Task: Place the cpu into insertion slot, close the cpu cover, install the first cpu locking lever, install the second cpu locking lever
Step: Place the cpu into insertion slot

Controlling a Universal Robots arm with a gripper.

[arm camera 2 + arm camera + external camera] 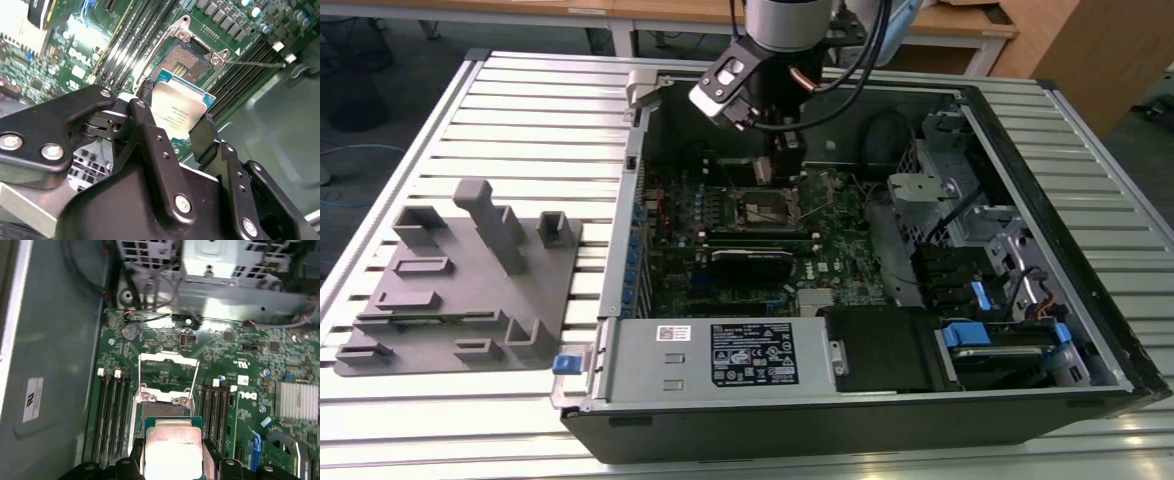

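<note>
While black fingers (202, 137) pinch the flat silver-topped cpu (177, 112), the square insertion slot (187, 57) seemingly lies open.

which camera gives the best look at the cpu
Second wrist view: the cpu shows its silver lid and green edge, clamped in the gripper. The first wrist view shows the cpu face-on but cut off by the picture's edge. In the exterior view it is too small to tell.

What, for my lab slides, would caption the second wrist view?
Black fingers grip the small square silver-topped cpu near the dark, silver-rimmed insertion slot on the green board.
</note>
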